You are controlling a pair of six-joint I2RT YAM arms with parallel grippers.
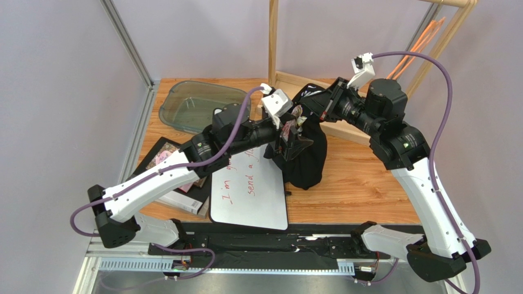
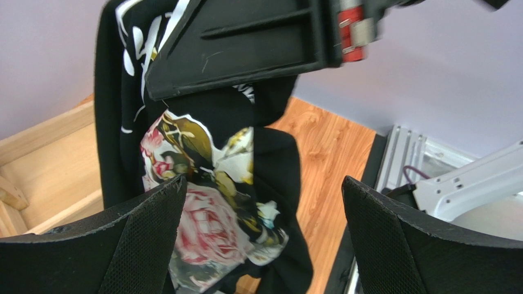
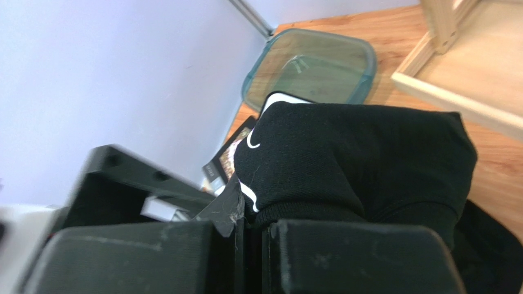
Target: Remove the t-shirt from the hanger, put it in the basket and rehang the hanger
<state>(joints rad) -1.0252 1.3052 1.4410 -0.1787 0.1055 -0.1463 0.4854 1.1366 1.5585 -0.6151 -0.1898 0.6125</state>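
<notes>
Right gripper: jaws clamped on a bunch of the one black t-shirt, which hangs over the bench. Left gripper: jaws wide apart, right at the rose print. Several orange hangers up by the wooden rack, one glass dish back left

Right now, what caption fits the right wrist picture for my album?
Right fingers pinch the black t-shirt, glass dish beyond.
</notes>
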